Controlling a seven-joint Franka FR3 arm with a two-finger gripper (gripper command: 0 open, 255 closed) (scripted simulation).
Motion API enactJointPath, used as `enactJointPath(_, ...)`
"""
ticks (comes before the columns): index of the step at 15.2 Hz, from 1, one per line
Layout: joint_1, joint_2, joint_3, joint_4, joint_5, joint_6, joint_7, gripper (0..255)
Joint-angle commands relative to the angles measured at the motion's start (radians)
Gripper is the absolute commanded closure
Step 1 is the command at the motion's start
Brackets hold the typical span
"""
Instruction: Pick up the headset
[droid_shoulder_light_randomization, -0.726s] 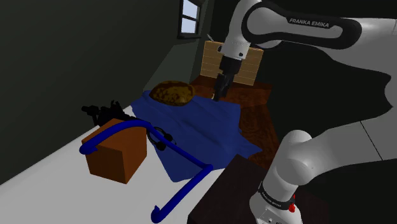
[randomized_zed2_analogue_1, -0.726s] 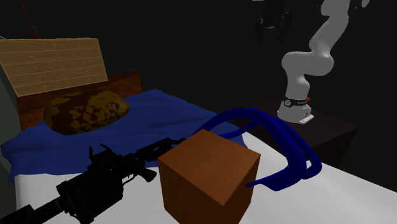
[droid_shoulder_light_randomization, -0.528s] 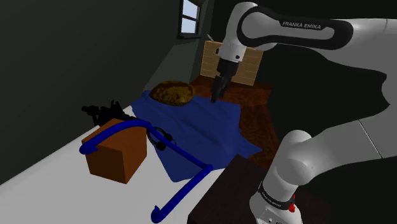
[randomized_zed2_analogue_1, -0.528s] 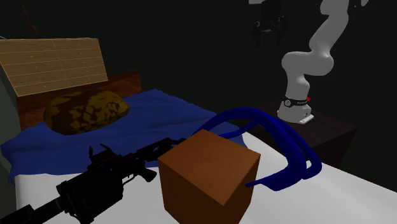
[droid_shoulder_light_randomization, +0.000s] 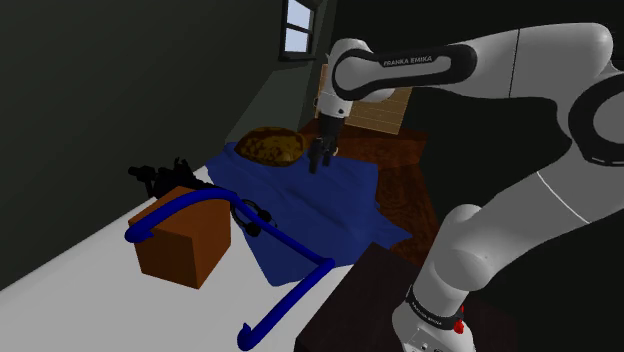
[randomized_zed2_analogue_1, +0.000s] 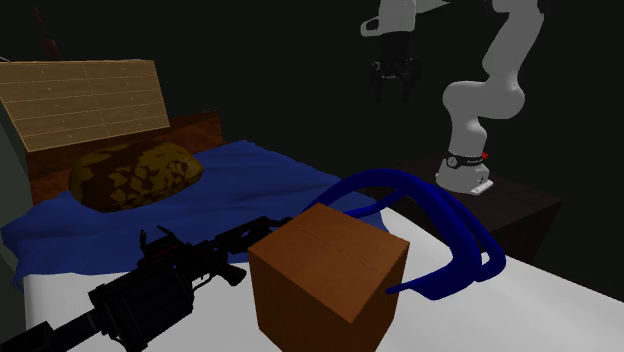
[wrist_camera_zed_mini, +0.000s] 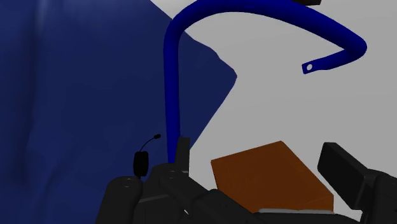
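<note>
End effector (droid_shoulder_light_randomization: 318, 163), fingers spread and empty, has swung out over the blue blanket (droid_shoulder_light_randomization: 325, 205), closing on the headset (droid_shoulder_light_randomization: 252, 216) waiting well beyond it beside the brown box (droid_shoulder_light_randomization: 185, 245).

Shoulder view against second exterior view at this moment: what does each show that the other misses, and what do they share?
Shoulder view, not the second exterior: the window and the small black headset lying by the brown box. Second exterior, not the shoulder: the wooden panel whole, unblocked by the arm, and the gripper with fingers visibly apart. Both: box, blue blanket, pillow, blue curved tube, black rifle-like object.
</note>
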Motion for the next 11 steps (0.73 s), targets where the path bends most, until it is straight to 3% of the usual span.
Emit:
enactJointPath(1, -0.002, 0.07, -0.009, 0.01, -0.001, 0.055, -0.018, 0)
enactJointPath(11, -0.006, 0.444, -0.039, 0.149, 0.022, 0.254, -0.093, 0)
